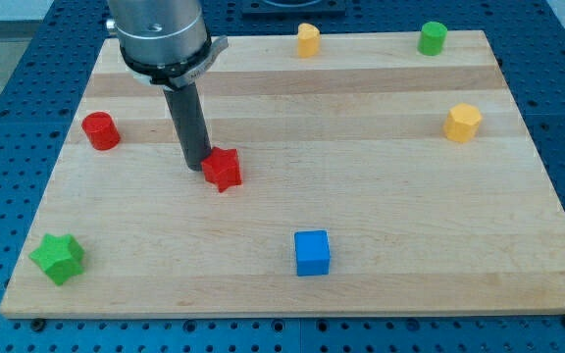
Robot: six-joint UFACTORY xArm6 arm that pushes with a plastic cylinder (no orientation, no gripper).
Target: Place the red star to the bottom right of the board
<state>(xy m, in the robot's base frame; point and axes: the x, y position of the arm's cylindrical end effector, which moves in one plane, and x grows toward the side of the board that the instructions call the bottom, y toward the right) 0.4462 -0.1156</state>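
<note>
At the view's far left a green star (58, 258) sits near the bottom corner of the wooden board (381, 186), and a red cylinder (100, 130) stands higher up by the left edge. Next comes my tip (197, 167), a plain dark rod with no pincer to open or close, touching the upper left side of the red star (223, 169), which lies left of the board's middle, well apart from the bottom right corner. The star looks like a small, light, rigid plastic piece that should slide easily on the smooth pale wood; its points may make it spin, so I judge a push is best pressed into a notch on that side. Further right are a blue cube (312, 253), a yellow block (308, 40), a green cylinder (433, 38) and a yellow hexagonal block (463, 123).
</note>
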